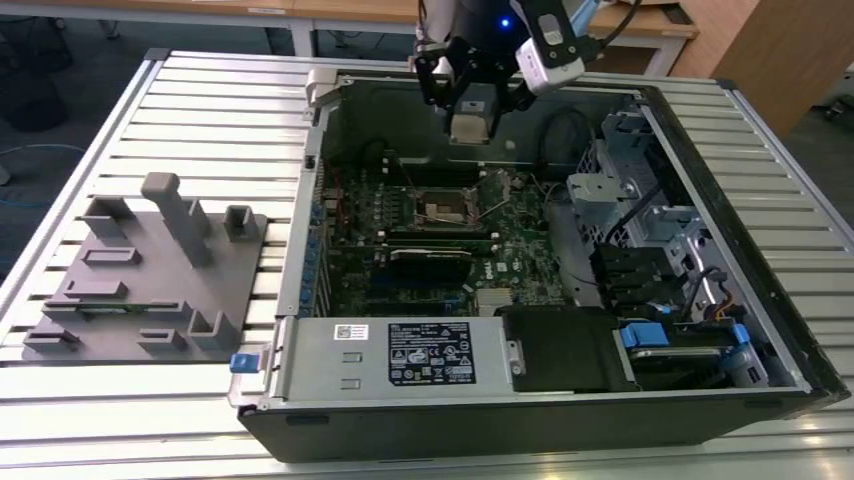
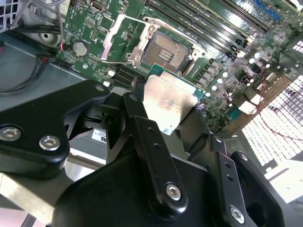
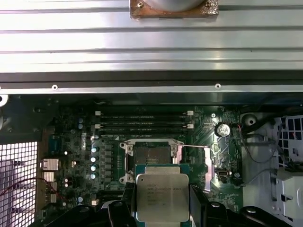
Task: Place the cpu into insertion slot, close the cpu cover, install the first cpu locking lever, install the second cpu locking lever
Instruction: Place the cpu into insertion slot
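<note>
Gripper jaws pinch the cpu by its edges, and the black fingers hide its side edges. It hangs above the open computer case, near the bare insertion slot. The cpu cover is flipped open.

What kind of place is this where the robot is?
Probably a robot lab or workshop: an open computer case sits on a slatted metal table, the gripper holds the cpu over it, and wooden desks stand behind.

Silver cpu aloft; insertion slot lies uncovered.
</note>
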You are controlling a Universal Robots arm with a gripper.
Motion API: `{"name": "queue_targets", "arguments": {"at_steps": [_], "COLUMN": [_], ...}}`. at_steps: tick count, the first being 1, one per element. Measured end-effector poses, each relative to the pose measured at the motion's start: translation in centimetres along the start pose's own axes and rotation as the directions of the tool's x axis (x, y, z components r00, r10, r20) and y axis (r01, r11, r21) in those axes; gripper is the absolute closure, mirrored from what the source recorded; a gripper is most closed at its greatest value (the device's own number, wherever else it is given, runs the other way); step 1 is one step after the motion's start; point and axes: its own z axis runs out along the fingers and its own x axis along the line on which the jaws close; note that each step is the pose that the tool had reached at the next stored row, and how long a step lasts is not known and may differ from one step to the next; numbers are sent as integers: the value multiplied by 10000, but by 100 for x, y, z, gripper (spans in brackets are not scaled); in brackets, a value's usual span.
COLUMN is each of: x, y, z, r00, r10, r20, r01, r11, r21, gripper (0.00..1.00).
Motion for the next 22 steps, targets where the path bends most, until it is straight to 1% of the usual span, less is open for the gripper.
{"name": "queue_targets", "arguments": {"at_steps": [6,12,22], "x": [-1,-1,-2], "y": [-4,-5,-10], "z": [50,56,113], "r00": [10000,10000,10000], "r10": [0,0,0], "r20": [0,0,0], "r01": [0,0,0], "r11": [10000,10000,10000], "r21": [0,1,1], "gripper": [46,46,46]}}
